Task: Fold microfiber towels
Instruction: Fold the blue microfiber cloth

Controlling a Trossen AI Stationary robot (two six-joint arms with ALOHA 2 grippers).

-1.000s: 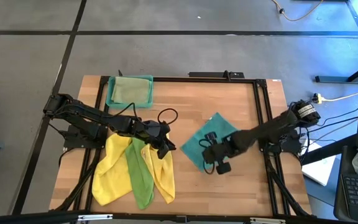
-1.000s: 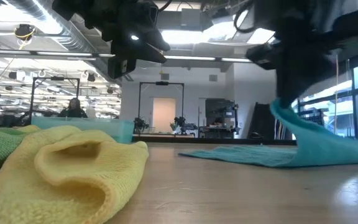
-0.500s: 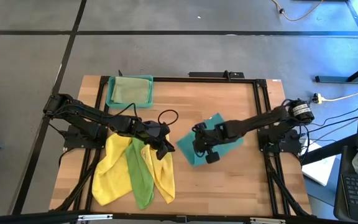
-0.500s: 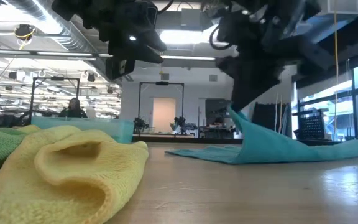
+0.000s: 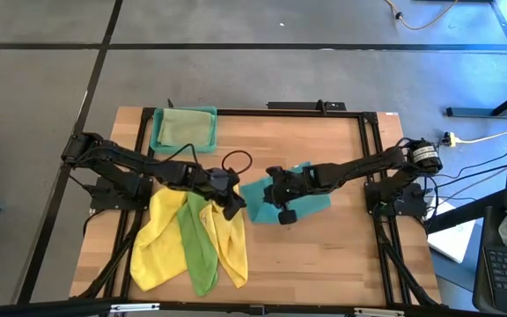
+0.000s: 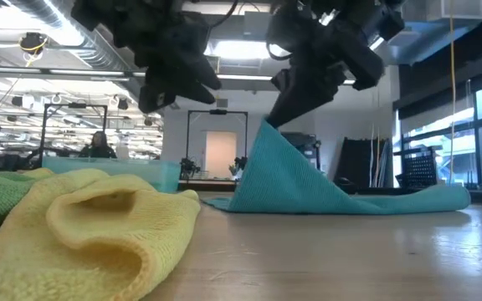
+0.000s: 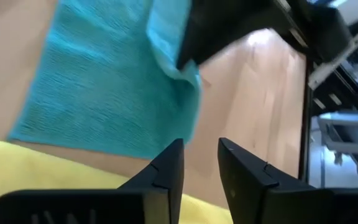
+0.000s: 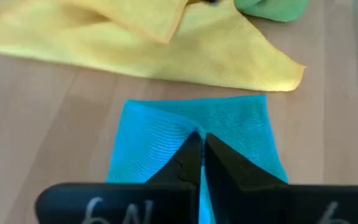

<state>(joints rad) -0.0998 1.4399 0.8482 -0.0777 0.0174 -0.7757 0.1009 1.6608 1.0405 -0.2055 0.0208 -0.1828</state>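
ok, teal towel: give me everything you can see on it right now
The teal towel is a thin, limp cloth with a fine ribbed microfiber weave, lying on the bare wood table near its middle, right of the yellow towels. It is partway through a fold: one edge is pinched in the shut jaws of the right gripper and lifted, so the cloth rises tent-like in the low view while the rest lies flat on the table. The left gripper hangs close by, not touching it.

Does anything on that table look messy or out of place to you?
Nothing damaged or spilled. The yellow and green towels lie in a rumpled, overlapping heap by the left gripper. The right gripper is shut on the teal towel, one corner lifted mid-fold.
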